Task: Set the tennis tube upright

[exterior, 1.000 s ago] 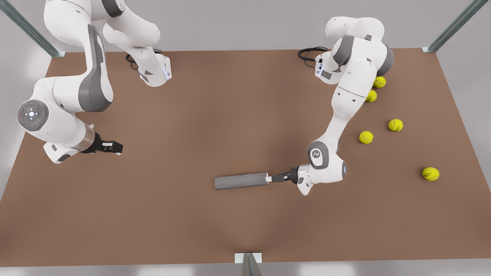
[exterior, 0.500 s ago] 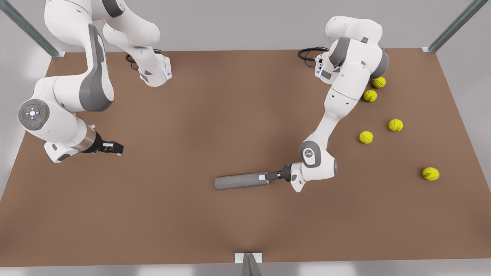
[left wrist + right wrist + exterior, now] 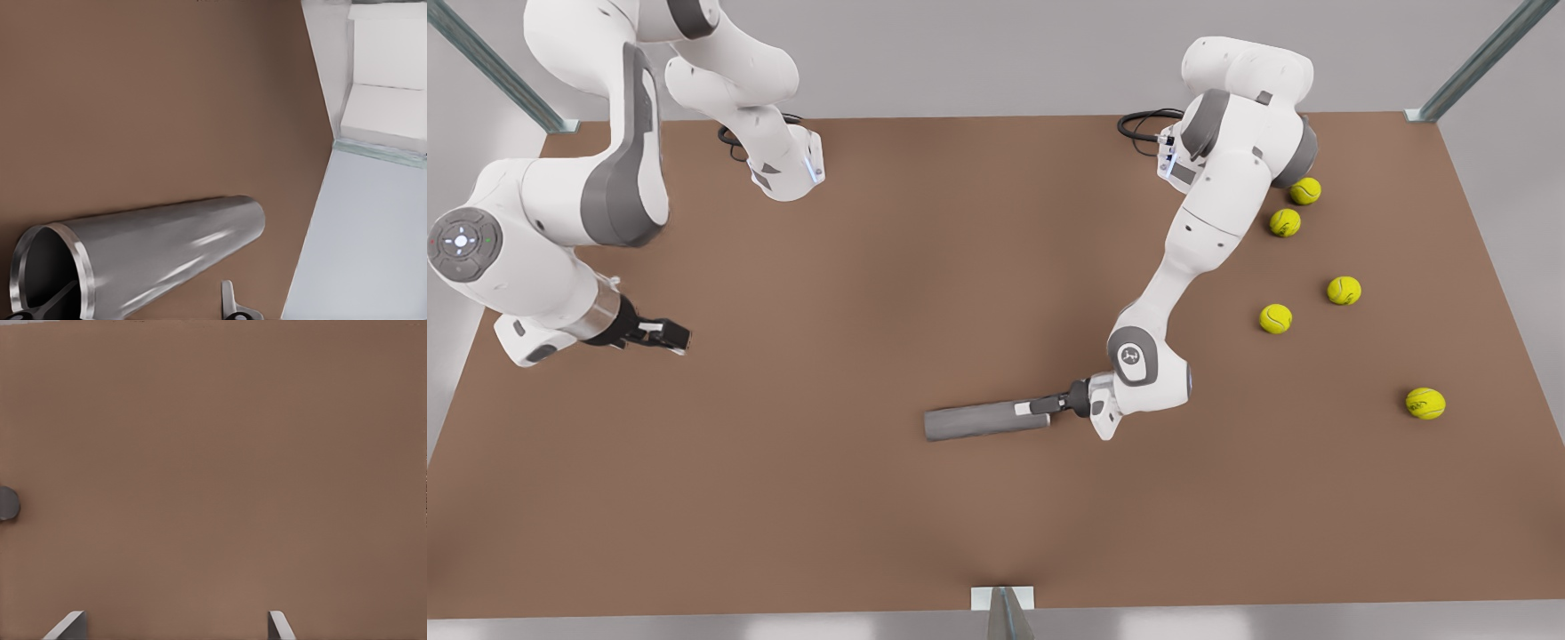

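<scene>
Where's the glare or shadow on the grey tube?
Left wrist view: a bright glare streak runs along the matte grey cylindrical tennis tube, its silvery rim shines, its inside is dark. Front view: the tube looks evenly dull, with a thin soft shadow on the brown table; the left gripper is at its end. Right wrist view: flat even light under the waiting right gripper.

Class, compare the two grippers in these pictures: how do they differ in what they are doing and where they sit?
The left gripper is at the tennis tube, one of its fingers inside the tube's open silvery-rimmed end; the right gripper touches nothing. The left gripper sits mid-table; the right gripper waits near the front view's left edge, fingers spread wide. Both point towards the tube.
</scene>
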Controlling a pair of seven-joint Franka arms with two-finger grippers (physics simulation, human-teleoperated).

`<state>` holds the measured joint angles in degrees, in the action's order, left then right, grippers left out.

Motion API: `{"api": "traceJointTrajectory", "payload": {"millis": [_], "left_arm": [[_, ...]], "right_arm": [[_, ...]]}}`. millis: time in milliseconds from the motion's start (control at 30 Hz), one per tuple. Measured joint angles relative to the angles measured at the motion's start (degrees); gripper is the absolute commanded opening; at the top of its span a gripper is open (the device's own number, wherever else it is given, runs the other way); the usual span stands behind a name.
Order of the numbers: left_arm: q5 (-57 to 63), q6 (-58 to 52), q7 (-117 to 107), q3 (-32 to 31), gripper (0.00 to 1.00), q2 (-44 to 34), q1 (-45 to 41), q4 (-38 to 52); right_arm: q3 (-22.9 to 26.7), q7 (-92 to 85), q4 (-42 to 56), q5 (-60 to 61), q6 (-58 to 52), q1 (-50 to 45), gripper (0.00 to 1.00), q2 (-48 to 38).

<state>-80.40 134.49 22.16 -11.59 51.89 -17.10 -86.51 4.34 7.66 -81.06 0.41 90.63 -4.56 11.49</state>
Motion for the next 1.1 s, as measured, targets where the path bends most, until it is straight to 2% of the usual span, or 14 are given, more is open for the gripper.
{"api": "traceJointTrajectory", "payload": {"millis": [100, 600, 700, 800, 900, 967, 1000, 1067, 1100], "left_arm": [[-1.49, -0.22, 0.69, -0.04, 1.00, -0.10, 0.11, 0.01], [-7.74, -2.04, 2.73, -0.40, 1.00, -2.40, 1.04, 0.04], [-8.28, -2.52, 2.83, -0.25, 0.67, -3.06, 1.40, 0.01], [-8.59, -2.69, 2.92, -0.22, 0.60, -3.07, 1.41, 0.06], [-8.70, -2.62, 3.02, -0.19, 0.48, -2.99, 1.36, 0.01], [-8.81, -2.54, 3.11, -0.22, 0.46, -2.90, 1.08, 0.01], [-8.90, -2.50, 3.15, -0.20, 0.40, -2.85, 0.91, 0.01], [-9.11, -2.42, 3.22, -0.18, 0.21, -2.79, 0.74, 0.01], [-9.19, -2.35, 3.21, -0.19, 0.21, -2.79, 0.70, 0.01]], "right_arm": [[0.40, -0.26, 0.09, 0.93, -0.30, 2.80, 1.00, -0.85], [0.39, -1.09, -0.23, 0.34, -0.36, 2.38, 1.00, -1.06], [0.39, -1.17, -0.18, 0.34, -0.46, 2.32, 1.00, -1.06], [0.39, -1.23, -0.18, 0.34, -0.55, 2.39, 1.00, -1.06], [0.39, -1.28, -0.18, 0.34, -0.61, 2.44, 1.00, -1.05], [0.39, -1.31, -0.18, 0.34, -0.63, 2.46, 1.00, -1.03], [0.39, -1.33, -0.18, 0.35, -0.64, 2.46, 1.00, -1.03], [0.39, -1.35, -0.18, 0.39, -0.66, 2.46, 1.00, -1.01], [0.39, -1.37, -0.18, 0.40, -0.66, 2.46, 1.00, -0.99]]}}
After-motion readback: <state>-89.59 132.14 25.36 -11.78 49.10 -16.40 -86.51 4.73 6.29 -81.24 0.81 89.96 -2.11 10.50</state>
